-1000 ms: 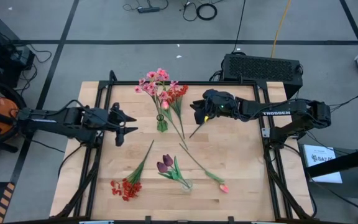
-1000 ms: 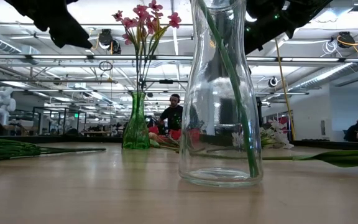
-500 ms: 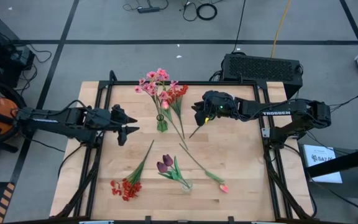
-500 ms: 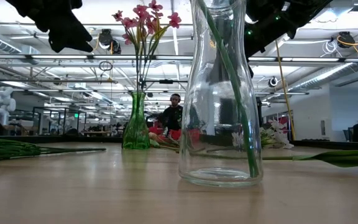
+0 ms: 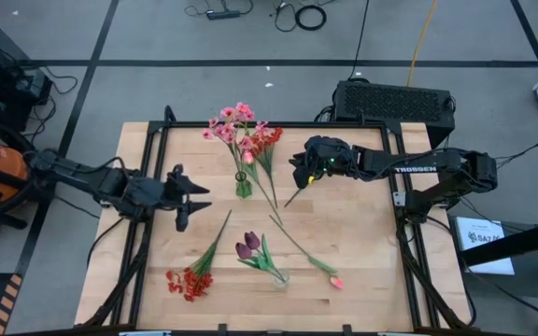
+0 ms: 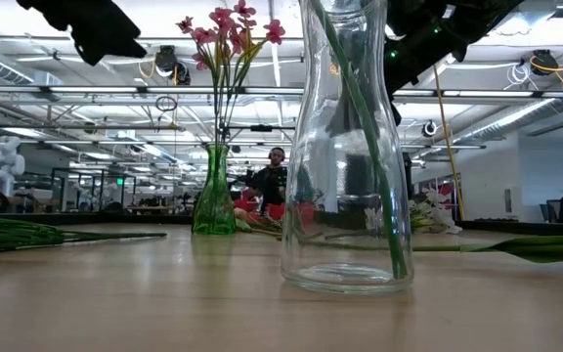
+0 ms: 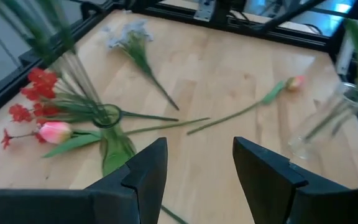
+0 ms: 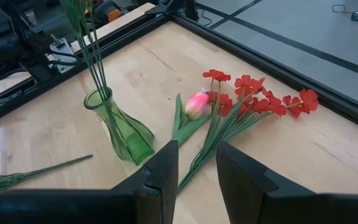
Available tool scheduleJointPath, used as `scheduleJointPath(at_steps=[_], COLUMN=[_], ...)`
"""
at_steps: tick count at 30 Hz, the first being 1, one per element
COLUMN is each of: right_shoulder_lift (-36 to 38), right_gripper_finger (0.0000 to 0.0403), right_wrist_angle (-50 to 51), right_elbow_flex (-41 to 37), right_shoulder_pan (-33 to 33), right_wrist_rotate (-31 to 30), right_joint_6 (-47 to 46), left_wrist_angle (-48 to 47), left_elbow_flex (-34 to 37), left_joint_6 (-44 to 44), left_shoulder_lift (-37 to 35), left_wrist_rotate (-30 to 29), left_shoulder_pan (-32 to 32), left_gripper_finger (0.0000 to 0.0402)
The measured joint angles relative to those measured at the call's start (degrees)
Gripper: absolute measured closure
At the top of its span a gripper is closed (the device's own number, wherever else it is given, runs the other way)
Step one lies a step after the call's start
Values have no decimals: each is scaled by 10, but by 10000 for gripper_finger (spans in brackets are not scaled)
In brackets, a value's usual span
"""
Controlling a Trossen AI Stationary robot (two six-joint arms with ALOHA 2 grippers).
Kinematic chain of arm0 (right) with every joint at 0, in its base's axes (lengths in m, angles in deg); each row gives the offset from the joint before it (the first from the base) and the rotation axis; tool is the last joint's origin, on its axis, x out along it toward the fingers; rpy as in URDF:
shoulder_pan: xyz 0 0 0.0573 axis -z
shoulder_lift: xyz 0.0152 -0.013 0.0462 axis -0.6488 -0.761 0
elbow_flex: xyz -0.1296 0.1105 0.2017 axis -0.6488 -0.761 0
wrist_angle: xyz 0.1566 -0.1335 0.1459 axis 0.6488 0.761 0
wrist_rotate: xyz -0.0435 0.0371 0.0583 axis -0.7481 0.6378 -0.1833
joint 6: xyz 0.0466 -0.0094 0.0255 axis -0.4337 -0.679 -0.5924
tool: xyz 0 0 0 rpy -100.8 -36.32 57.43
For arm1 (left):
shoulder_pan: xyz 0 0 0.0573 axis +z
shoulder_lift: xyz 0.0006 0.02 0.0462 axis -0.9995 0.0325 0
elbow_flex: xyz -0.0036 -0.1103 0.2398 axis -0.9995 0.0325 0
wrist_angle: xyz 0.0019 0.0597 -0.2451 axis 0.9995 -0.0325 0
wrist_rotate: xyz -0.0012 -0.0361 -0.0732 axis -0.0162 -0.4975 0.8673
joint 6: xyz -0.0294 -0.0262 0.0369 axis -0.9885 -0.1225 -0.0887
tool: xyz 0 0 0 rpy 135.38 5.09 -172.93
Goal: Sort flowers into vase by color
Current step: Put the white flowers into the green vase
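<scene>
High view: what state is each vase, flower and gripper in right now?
Green vase: upright, holding pink blossoms.
Clear vase: upright, holding maroon tulips.
Red cluster near the clear vase: lying loose on the table.
Pink bud near the clear vase: lying loose on the table.
Left gripper: open, empty.
Right gripper: open, empty.

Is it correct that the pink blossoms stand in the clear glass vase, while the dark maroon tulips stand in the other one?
No. The pink blossoms stand in the green glass vase, as the high view shows. The dark maroon tulips stand in the clear glass vase.
</scene>
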Motion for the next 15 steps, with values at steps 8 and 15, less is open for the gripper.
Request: scheduleJointPath(at_steps=[8,15], right_shoulder_lift=[0,0], right_gripper_finger=[259,216], right_wrist_angle=[-56,-57], right_elbow_flex=[0,8], right_shoulder_pan=[0,1], right_wrist_rotate=[3,-3], right_joint_6=[-17,-30], left_wrist_angle=[-2,-1], left_elbow_flex=[0,0], left_joint_6=[16,14], left_shoulder_lift=[-1,-1], left_wrist_rotate=[-3,-3], left_shoulder_pan=[-32,-32], left_gripper_finger=[212,212])
